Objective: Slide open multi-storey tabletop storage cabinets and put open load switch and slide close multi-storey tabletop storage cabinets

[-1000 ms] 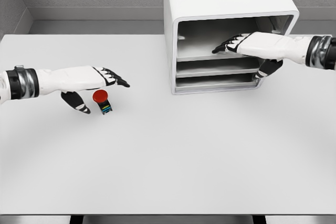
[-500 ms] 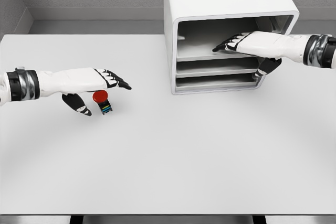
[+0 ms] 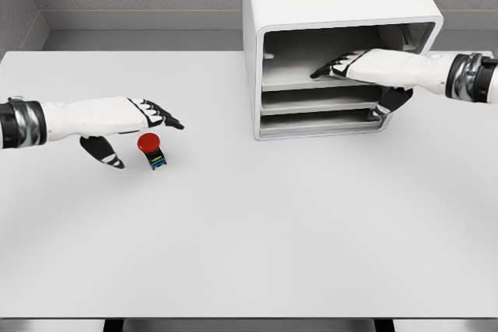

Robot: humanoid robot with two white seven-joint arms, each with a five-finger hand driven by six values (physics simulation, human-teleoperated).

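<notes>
The load switch, a small dark block with a red round knob, stands on the white table left of centre. My left hand hovers just above and left of it, fingers spread, thumb hanging down beside it, holding nothing. The white storage cabinet stands at the back right, with three grey drawer trays showing in its open front. My right hand reaches into the top level, fingers stretched flat over the top tray, thumb below by the cabinet's right wall.
A grey wall runs behind the table. The table's front edge lies along the bottom of the view. The cabinet's two lower trays sit flush inside the body.
My left hand has drawn back a little to the left, away from the switch. My right hand shifted slightly left and deeper over the top tray.
</notes>
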